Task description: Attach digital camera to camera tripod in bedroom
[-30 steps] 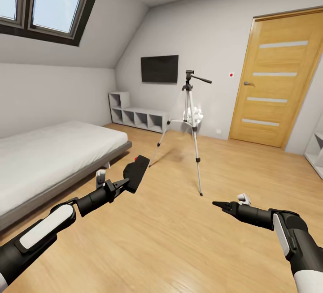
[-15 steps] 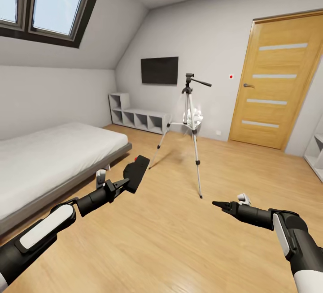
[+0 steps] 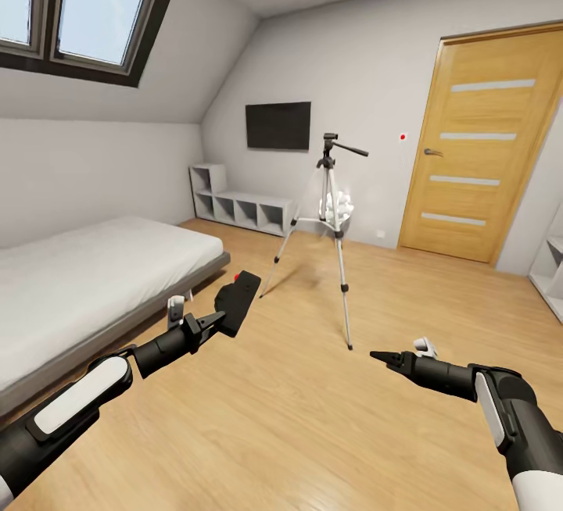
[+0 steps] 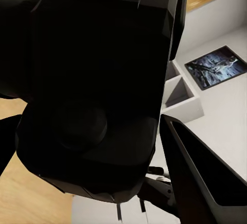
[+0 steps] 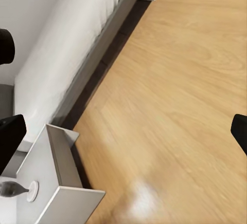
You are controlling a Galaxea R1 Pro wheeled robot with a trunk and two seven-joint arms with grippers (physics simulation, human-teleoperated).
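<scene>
The camera tripod (image 3: 332,214) stands on the light wood floor in the middle of the bedroom, silver legs spread, with its black pan head (image 3: 331,141) and long handle bare on top. My left gripper (image 3: 221,316) is shut on the digital camera (image 3: 238,301), a black box with a red button, held above the floor short of and to the left of the tripod. In the left wrist view the digital camera (image 4: 98,90) sits close against one dark finger (image 4: 206,183). My right gripper (image 3: 377,355) hovers open and empty over the floor, right of the tripod's near leg.
A grey-framed white bed (image 3: 86,276) runs along the left. A low white cubby shelf (image 3: 242,206) and a black TV (image 3: 277,126) are on the far wall, with a wooden door (image 3: 477,159) at the right. A white shelf (image 3: 551,269) is at the right edge.
The whole view has shifted slightly, so the tripod and far wall sit a little lower in the picture. Both arms and the held camera keep their places in the view.
</scene>
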